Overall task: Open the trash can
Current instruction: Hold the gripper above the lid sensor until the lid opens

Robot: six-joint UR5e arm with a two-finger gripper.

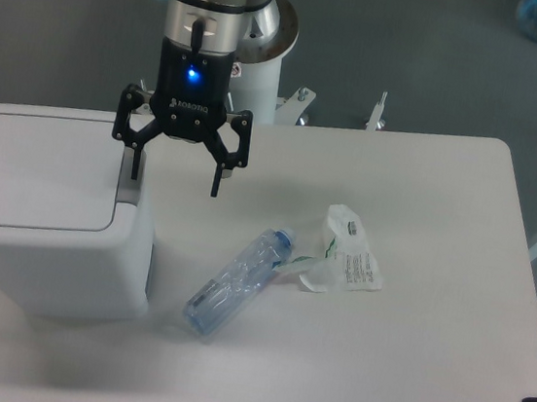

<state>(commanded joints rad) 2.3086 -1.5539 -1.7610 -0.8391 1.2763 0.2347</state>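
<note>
The trash can (44, 232) stands at the left of the frame on the white surface (404, 375), a big boxy white plastic bin whose flat lid (37, 168) lies closed, with the grey push tab (130, 187) set into the lid's right-hand edge. It looks like stiff moulded plastic, smooth and probably a little slippery, light for its bulk if it is empty, though what it holds cannot be told with the lid down. That lightness is a likely trouble: a sideways shove could slide the whole bin along the surface rather than work the lid, so the force would best go straight down. The tab seems the place to act on, a small firm target meant to be pressed, while the broad lid offers no edge that a finger could readily catch. The gripper (175, 175) hangs in the upper left of the frame with its two fingers spread wide and holding nothing; the left fingertip (134, 167) sits over or just above the tab, and whether it touches cannot be told from this view. A clear plastic bottle (239, 281) and a crumpled wrapper (345, 255) lie near the middle of the frame, apart from the bin.
</note>
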